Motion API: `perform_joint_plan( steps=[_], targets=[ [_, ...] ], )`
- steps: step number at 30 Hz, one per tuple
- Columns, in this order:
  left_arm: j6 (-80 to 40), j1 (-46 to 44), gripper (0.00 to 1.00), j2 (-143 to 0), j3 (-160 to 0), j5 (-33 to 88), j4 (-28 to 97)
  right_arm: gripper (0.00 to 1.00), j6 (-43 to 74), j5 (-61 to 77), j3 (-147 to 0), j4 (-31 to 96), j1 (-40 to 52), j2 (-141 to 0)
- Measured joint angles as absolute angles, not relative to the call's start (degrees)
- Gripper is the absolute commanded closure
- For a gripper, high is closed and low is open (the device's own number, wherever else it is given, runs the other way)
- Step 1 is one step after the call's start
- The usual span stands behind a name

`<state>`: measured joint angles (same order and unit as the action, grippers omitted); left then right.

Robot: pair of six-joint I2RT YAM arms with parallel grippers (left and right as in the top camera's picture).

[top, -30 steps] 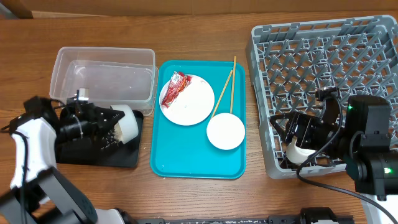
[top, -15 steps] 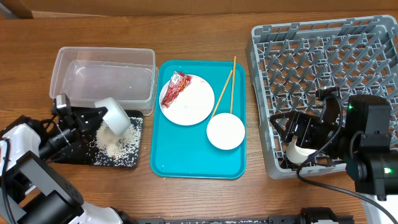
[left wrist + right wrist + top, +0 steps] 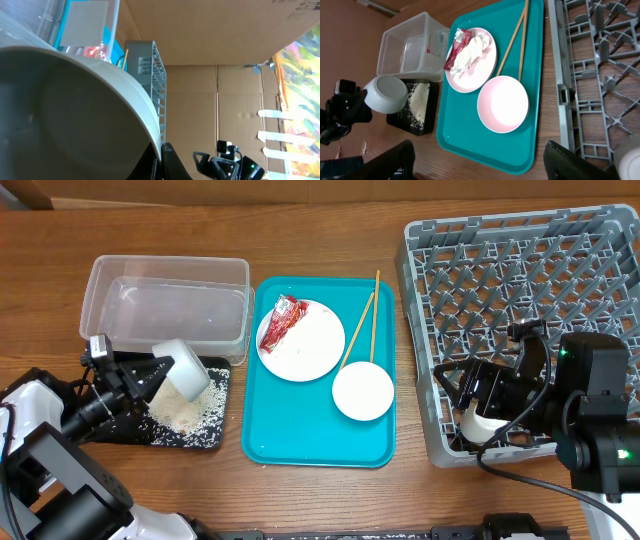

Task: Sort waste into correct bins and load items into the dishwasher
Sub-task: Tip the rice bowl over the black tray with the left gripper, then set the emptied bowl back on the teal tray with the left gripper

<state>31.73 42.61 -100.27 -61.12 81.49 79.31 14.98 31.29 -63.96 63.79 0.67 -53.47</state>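
Pinched at its rim by the left gripper (image 3: 150, 373) and tilted over the black tray (image 3: 112, 432), the bowl (image 3: 183, 366) is best emptied above the heaped rice (image 3: 178, 406) so that no grains are scattered, while the right gripper (image 3: 472, 405) is seen spread beside the cup (image 3: 481, 424) in the rack (image 3: 520, 270).

The serving tray (image 3: 300, 442) carries the plate (image 3: 312, 352) rear-left with the wrapper (image 3: 283, 317) on it, a bowl (image 3: 363, 391) front-right, and chopsticks (image 3: 362, 328) behind that. Left of the serving tray: tub (image 3: 165, 272) behind, shallow tray (image 3: 170, 439) in front holding rice (image 3: 180, 406), tipped bowl (image 3: 182, 365) above. Right: dish rack (image 3: 520, 270), cup (image 3: 480, 423) in its near-left corner.
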Motion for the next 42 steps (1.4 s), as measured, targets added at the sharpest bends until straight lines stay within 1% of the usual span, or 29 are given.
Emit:
perform_joint_plan(
  steps=[4,7,12,15,19,23,25,27,29,32,34,39,42],
  targets=[
    [30.02,43.18,0.96,-100.31,-61.14,81.14,77.28,0.16,14.98,31.29,-63.96,63.94,0.67,-53.47],
    [31.88,43.11,0.96,-100.27,-61.14,80.47,84.51,0.15,14.96,31.29,-63.96,63.96,0.67,-53.47],
    [36.91,41.87,0.96,-99.88,-62.24,77.54,91.46,0.15,14.94,31.29,-63.96,63.9,0.67,-53.47],
    [41.3,38.02,0.96,-97.43,-63.05,76.58,95.26,0.15,14.96,31.27,-63.96,63.9,0.67,-53.45],
    [42.57,28.62,0.96,-92.75,-64.01,76.6,91.48,0.14,14.98,31.29,-63.96,63.64,0.67,-53.47],
    [36.47,16.29,0.96,-91.33,-64.53,81.45,74.65,0.14,15.0,31.92,-63.96,61.84,0.67,-53.47],
    [29.21,9.93,0.96,-91.42,-64.4,83.7,60.58,0.14,15.0,32.45,-63.96,61.19,0.67,-53.47],
    [19.38,3.97,0.96,-91.74,-64.62,84.49,45.54,0.14,15.03,32.82,-63.96,61.01,0.67,-53.47],
    [5.98,-2.42,0.96,-92.12,-64.73,82.94,28.16,0.14,15.0,33.01,-63.96,61.06,0.67,-53.45],
    [-12.36,-11.29,0.96,-92.55,-64.73,78.11,4.97,0.14,15.0,33.08,-63.99,61.01,0.67,-53.47],
    [-24.38,-16.62,0.96,-92.62,-65.08,72.97,-7.64,0.14,15.0,33.17,-63.99,60.93,0.67,-53.47],
    [-44.47,-23.18,0.96,-93.45,-65.19,58.35,-20.78,0.14,14.98,33.21,-63.99,60.97,0.67,-53.47],
    [-51.48,-24.43,0.96,-96.05,-65.3,53.95,-27.0,0.13,15.0,33.21,-63.99,60.99,0.67,-53.47]
  ],
)
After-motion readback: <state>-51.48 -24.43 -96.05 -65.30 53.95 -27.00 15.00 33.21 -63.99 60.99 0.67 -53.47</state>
